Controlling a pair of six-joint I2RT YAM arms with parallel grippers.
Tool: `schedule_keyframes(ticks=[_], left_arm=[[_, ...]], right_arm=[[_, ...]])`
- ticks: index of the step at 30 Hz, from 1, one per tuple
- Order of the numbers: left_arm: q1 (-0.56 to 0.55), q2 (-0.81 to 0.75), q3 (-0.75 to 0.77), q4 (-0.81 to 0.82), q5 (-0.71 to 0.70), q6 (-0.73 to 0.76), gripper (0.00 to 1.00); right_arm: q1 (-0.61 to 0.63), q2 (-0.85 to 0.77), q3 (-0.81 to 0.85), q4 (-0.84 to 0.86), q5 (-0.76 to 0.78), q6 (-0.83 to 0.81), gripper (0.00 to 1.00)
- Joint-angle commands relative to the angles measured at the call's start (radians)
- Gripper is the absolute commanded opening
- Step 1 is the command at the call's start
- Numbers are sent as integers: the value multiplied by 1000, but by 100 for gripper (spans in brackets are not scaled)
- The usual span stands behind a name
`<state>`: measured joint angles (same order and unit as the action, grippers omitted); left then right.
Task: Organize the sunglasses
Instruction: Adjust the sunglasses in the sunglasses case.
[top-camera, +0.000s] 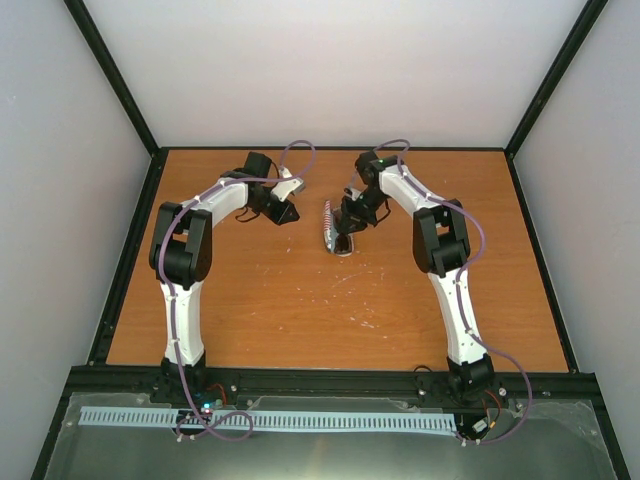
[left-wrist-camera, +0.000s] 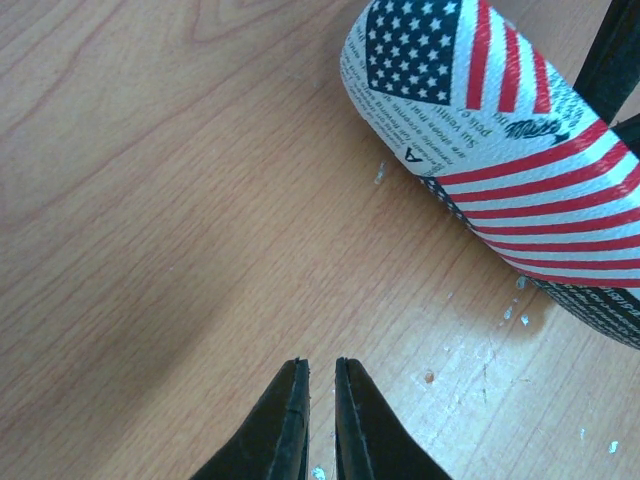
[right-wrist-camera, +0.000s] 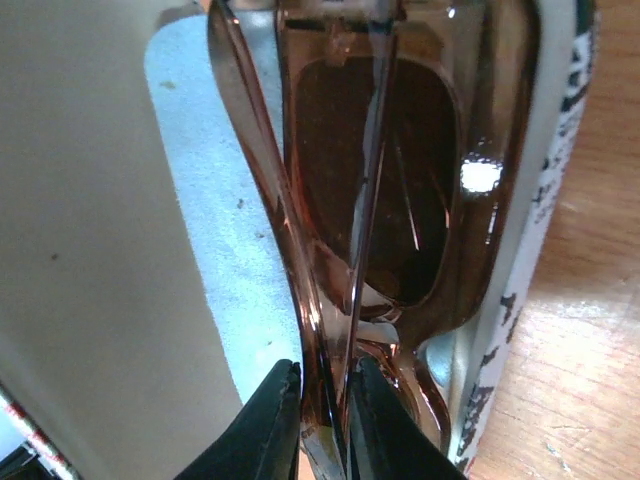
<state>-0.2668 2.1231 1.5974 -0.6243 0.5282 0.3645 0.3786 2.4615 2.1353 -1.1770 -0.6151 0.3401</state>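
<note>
The sunglasses (right-wrist-camera: 400, 180), with a thin brown frame and brownish lenses, are folded and lie inside the open flag-patterned case (right-wrist-camera: 555, 200), above the light blue cloth (right-wrist-camera: 220, 220). My right gripper (right-wrist-camera: 325, 385) is slightly open around their folded temple arms and frame near the bridge. In the top view the right gripper (top-camera: 345, 232) sits over the case (top-camera: 328, 222) at mid-table, hiding part of the sunglasses. My left gripper (left-wrist-camera: 320, 365) is almost closed and empty, low over bare wood, left of the case (left-wrist-camera: 500, 130). It also shows in the top view (top-camera: 290, 213).
The case's cream lid (right-wrist-camera: 90, 250) stands open on the left in the right wrist view. A dark part of the right arm (left-wrist-camera: 615, 50) shows behind the case in the left wrist view. The wooden table (top-camera: 300, 300) has black rails round it.
</note>
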Motion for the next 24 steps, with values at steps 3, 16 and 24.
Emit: schedule_keyframes(ticks=[3, 16, 24], left_arm=[[-5, -40, 3, 17, 16, -4, 11], [-5, -40, 17, 13, 17, -2, 11], [-5, -34, 48, 0, 27, -8, 11]], right_arm=[[-1, -25, -43, 11, 10, 8, 24], [-8, -62, 29, -5, 33, 36, 36], [-38, -120, 25, -28, 59, 33, 37]])
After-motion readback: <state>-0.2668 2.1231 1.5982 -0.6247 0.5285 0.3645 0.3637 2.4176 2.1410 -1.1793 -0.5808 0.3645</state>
